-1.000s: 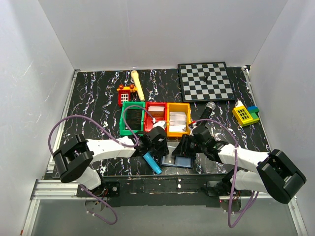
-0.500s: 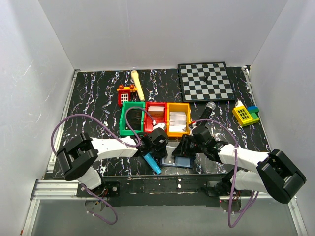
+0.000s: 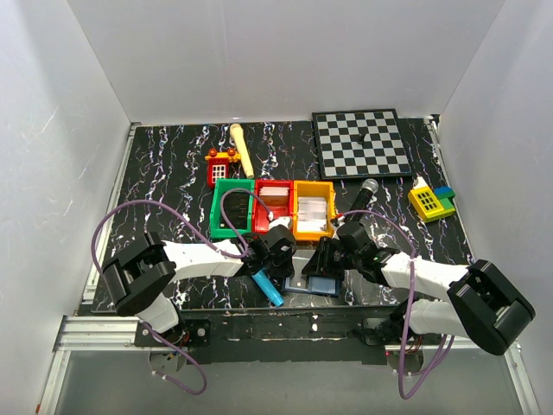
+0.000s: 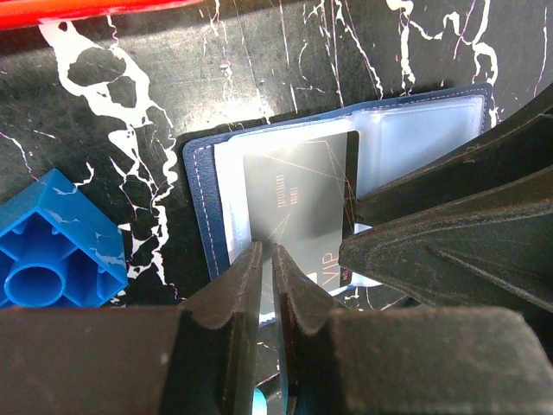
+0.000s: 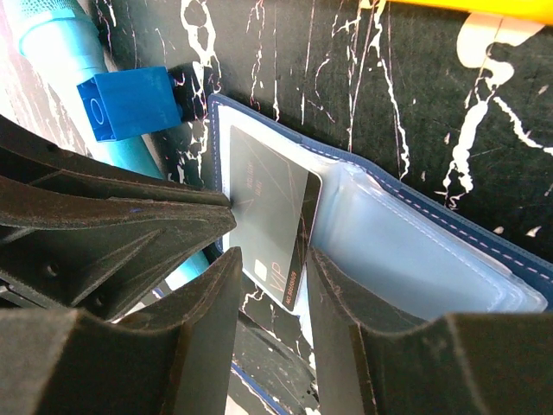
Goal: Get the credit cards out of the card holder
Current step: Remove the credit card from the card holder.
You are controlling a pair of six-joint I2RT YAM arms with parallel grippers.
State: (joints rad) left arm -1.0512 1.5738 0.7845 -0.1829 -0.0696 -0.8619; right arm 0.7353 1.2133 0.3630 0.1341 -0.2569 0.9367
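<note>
**Card holder** (image 5: 432, 218): navy, lying open on the black marbled table (image 4: 285, 52) near its front edge, just in front of the red bin (image 3: 272, 201) and orange bin (image 3: 313, 207). The clear pockets face up.

**Card** (image 4: 294, 190): grey, marked VIP, on the holder's left page and partly out of its pocket.

**Brick** (image 4: 52, 251): blue, just beside the holder's left corner.

**Microphone** (image 5: 52, 35): cyan, lying against the brick's far side.

**Left claw** (image 4: 266, 251): closed to a thin slit, tips down at the card's near end. I cannot tell whether it pinches the card.

**Right claw** (image 5: 275, 259): fingers half apart, one on either side of the card's VIP end, over the holder. I cannot tell whether they touch the card.
</note>
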